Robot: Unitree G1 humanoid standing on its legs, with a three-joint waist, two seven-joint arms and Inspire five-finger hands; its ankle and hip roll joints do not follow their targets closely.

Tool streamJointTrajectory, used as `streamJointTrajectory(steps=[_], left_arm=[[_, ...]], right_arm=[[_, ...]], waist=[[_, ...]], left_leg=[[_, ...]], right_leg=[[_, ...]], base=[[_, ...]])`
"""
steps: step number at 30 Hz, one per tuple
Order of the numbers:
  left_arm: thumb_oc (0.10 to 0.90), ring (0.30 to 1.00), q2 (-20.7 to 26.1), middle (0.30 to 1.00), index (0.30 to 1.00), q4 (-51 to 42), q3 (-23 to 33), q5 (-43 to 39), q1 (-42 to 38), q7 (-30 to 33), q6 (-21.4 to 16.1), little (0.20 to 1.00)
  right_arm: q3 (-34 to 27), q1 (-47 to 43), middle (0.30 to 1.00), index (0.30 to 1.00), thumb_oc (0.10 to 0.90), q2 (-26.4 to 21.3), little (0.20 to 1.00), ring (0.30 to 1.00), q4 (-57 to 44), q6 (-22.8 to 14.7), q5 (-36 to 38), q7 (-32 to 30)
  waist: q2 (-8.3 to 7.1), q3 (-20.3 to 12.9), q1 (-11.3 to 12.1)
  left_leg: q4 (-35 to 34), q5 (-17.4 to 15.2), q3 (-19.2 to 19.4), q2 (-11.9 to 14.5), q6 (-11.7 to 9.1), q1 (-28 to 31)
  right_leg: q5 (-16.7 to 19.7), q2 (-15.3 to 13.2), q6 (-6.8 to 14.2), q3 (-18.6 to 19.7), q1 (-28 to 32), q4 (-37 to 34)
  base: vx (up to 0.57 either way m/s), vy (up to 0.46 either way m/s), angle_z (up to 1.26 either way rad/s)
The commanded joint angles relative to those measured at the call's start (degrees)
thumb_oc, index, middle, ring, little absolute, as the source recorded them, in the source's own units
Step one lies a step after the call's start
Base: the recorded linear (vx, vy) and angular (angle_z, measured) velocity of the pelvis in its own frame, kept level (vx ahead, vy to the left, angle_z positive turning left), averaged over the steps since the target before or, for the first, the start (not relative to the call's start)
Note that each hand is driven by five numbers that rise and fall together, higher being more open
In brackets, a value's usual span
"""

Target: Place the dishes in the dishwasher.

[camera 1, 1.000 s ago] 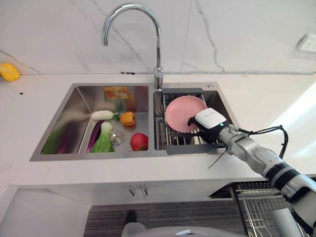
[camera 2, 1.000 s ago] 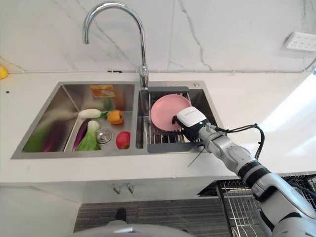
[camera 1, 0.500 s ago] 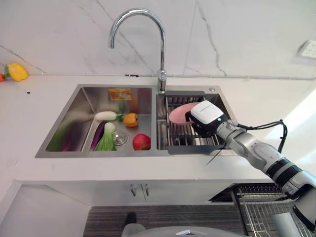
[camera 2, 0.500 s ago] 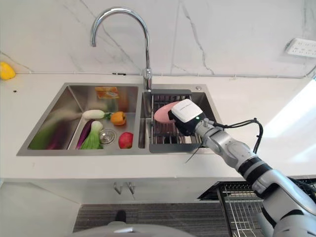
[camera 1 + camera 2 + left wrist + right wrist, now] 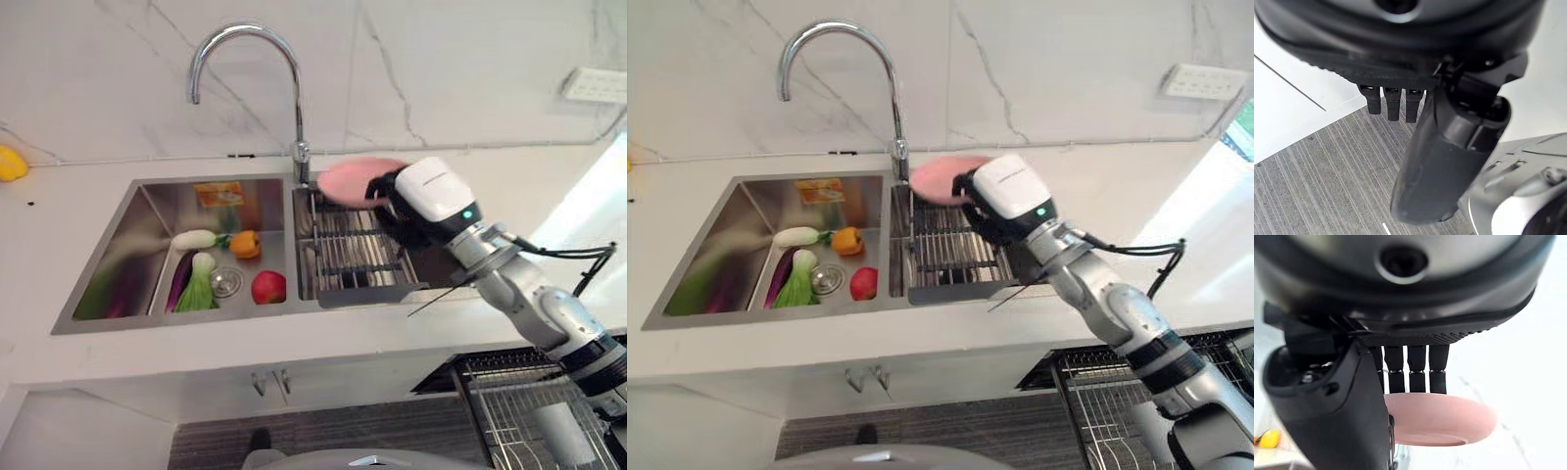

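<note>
**Above the sink rack: pink plate held in my right hand**

Over the rear edge of the sink's right basin, my right hand (image 5: pixel 407 201) holds the pink plate (image 5: pixel 345 179) clear of the wire rack (image 5: pixel 355 257) beneath it. The right wrist view shows the fingers (image 5: pixel 1415 369) lying across the plate's upper face while the thumb (image 5: pixel 1347 431) closes from the other side, so the plate is pinched between them. The plate lies nearly flat and projects from the hand toward the faucet (image 5: pixel 257 73), whose base stands just beside the plate's far rim.

The rack covers only the left part of the basin directly below the hand. Across the divider from the hand, the other basin of the sink (image 5: pixel 118 250) holds a red apple (image 5: pixel 268 287), an orange pepper (image 5: pixel 245 244), a white radish (image 5: pixel 196 238), a leafy green vegetable (image 5: pixel 199 290) and a purple eggplant (image 5: pixel 181 279), all well apart from the plate. Below the arm, under the counter (image 5: pixel 294 348), I see a pulled-out dishwasher rack (image 5: pixel 519 411).

My left hand (image 5: pixel 1435 147) hangs over a grey striped floor (image 5: pixel 1327 181), fingers short and relaxed, holding nothing.
</note>
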Motion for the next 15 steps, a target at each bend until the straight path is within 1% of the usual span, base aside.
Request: streamJointTrajectory(steps=[1,2,3,4,5,7,8,9,10,11,12,13,14,15], left_arm=[[0.8,0.9,1.43,0.9,0.9,3.31,-2.56,0.69,-4.99,1.06,0.74,0.9],[0.8,0.9,1.43,0.9,0.9,3.31,-2.56,0.69,-4.99,1.06,0.74,0.9],[0.8,0.9,1.34,0.9,0.9,3.3,-2.36,0.6,-5.18,1.03,0.94,0.9],[0.8,0.9,1.28,0.9,0.9,3.12,-1.98,0.8,-5.37,0.54,0.99,0.9],[0.8,0.9,1.28,0.9,0.9,3.18,-1.57,0.93,-5.51,0.42,1.02,0.9],[0.8,0.9,1.37,0.9,0.9,3.19,-1.73,0.96,-5.54,0.41,1.02,0.9],[0.8,0.9,1.12,0.9,0.9,2.97,-0.88,1.02,-5.73,0.1,0.84,0.9],[0.8,0.9,1.2,0.9,0.9,2.75,-0.93,0.8,-6.0,-0.13,0.71,0.9],[0.8,0.9,1.04,0.9,0.9,2.57,-0.42,0.03,-6.27,-0.36,0.48,0.9],[0.8,0.9,1.04,0.9,0.9,2.57,-0.42,0.03,-6.27,-0.36,0.48,0.9],[0.8,0.9,0.77,0.9,0.9,2.25,1.0,-2.33,-6.76,-0.62,0.04,0.9],[0.8,0.9,0.77,0.9,0.9,2.25,1.0,-2.33,-6.76,-0.62,0.04,0.9],[0.8,0.9,0.22,0.9,0.9,2.61,2.91,-5.18,-6.93,-1.05,-0.09,0.9],[0.8,0.9,0.18,0.9,0.9,2.76,3.5,-5.97,-7.02,-1.07,0.13,0.9]], right_arm=[[-11.11,-4.3,0.3,0.3,0.4,-3.04,0.3,0.3,-6.35,1.48,5.42,-7.4],[-11.11,-4.3,0.3,0.3,0.4,-3.04,0.3,0.3,-6.35,1.48,5.42,-7.4],[-13.48,-2.82,0.3,0.3,0.4,-2.97,0.3,0.3,-7.9,1.38,6.4,-7.89],[-17.83,1.0,0.3,0.3,0.4,-3.14,0.3,0.3,-10.62,1.17,6.75,-8.08],[-20.03,3.07,0.3,0.3,0.4,-3.22,0.3,0.3,-11.62,1.07,6.41,-8.26],[-20.53,3.62,0.3,0.3,0.4,-3.17,0.3,0.3,-11.96,1.09,6.4,-8.16],[-25.48,9.06,0.3,0.3,0.4,-3.62,0.3,0.3,-13.52,0.98,5.29,-8.95],[-28.21,12.04,0.3,0.3,0.4,-3.58,0.3,0.3,-13.84,1.03,4.71,-9.38],[-30.08,13.92,0.3,0.3,0.4,-3.62,0.3,0.3,-13.77,1.2,3.87,-10.11],[-30.08,13.92,0.3,0.3,0.4,-3.62,0.3,0.3,-13.77,1.2,3.87,-10.11],[-31.94,15.52,0.3,0.3,0.4,-3.42,0.3,0.3,-11.9,2.15,2.48,-11.17],[-31.94,15.52,0.3,0.3,0.4,-3.42,0.3,0.3,-11.9,2.15,2.48,-11.17],[-32.79,16.49,0.3,0.3,0.4,-2.89,0.3,0.3,-9.01,3.67,1.18,-11.88],[-33.03,17.1,0.3,0.3,0.4,-2.25,0.3,0.3,-8.0,4.34,0.82,-12.04]], waist=[[-0.66,0.09,1.27],[-0.66,0.09,1.27],[-0.68,0.12,0.91],[-0.98,0.13,0.35],[-1.06,0.14,-0.01],[-1.15,0.1,0.19],[-1.44,0.5,-1.06],[-1.76,0.92,-1.23],[-2.04,1.83,-1.82],[-2.04,1.83,-1.82],[-2.54,3.7,-2.9],[-2.54,3.7,-2.9],[-2.63,4.45,-2.63],[-2.6,4.62,-2.41]], left_leg=[[0.82,-11.73,1.35,-2.61,3.0,6.41],[0.82,-11.73,1.35,-2.61,3.0,6.41],[0.85,-11.87,1.55,-2.8,3.18,6.45],[0.9,-12.16,1.95,-3.31,3.61,6.45],[0.91,-12.29,2.13,-3.62,3.81,6.46],[0.93,-12.3,2.15,-3.67,3.85,6.45],[0.95,-12.5,2.57,-4.14,4.27,6.41],[0.99,-12.55,2.99,-4.51,4.6,6.31],[0.99,-12.57,3.71,-4.8,4.95,6.09],[0.99,-12.57,3.71,-4.8,4.95,6.09],[0.9,-12.75,5.76,-5.25,5.49,5.39],[0.9,-12.75,5.76,-5.25,5.49,5.39],[1.11,-13.02,10.06,-4.58,5.47,4.57],[1.21,-12.9,11.59,-4.09,5.46,4.21]], right_leg=[[-1.43,-4.51,2.73,1.4,-2.11,1.22],[-1.43,-4.51,2.73,1.4,-2.11,1.22],[-1.2,-4.81,2.93,1.56,-2.37,1.36],[-0.75,-5.39,3.21,1.88,-2.78,1.62],[-0.53,-5.64,3.36,2.16,-3.01,1.75],[-0.51,-5.69,3.4,2.18,-3.03,1.76],[-0.11,-6.29,3.8,2.62,-3.81,2.52],[0.19,-6.74,4.15,3.1,-4.76,3.3],[1.14,-7.35,4.72,3.62,-6.39,4.04],[1.14,-7.35,4.72,3.62,-6.39,4.04],[4.59,-9.11,6.38,3.63,-9.92,4.63],[4.59,-9.11,6.38,3.63,-9.92,4.63],[8.54,-11.03,6.88,1.15,-13.23,3.91],[9.47,-11.45,6.88,0.26,-14.35,3.56]], base=[[-0.02,0.049,-0.02],[-0.03,0.084,-0.08],[-0.03,0.103,-0.18],[-0.04,0.129,-0.23],[-0.02,0.094,-0.2],[-0.01,0.053,-0.12],[-0.04,0.116,-0.22],[-0.1,0.159,-0.17],[-0.09,0.083,-0.06],[-0.23,0.103,-0.24],[-0.17,0.06,-0.3],[-0.32,0.091,-0.56],[-0.2,0.014,-0.9],[-0.24,0.003,-2.07]])
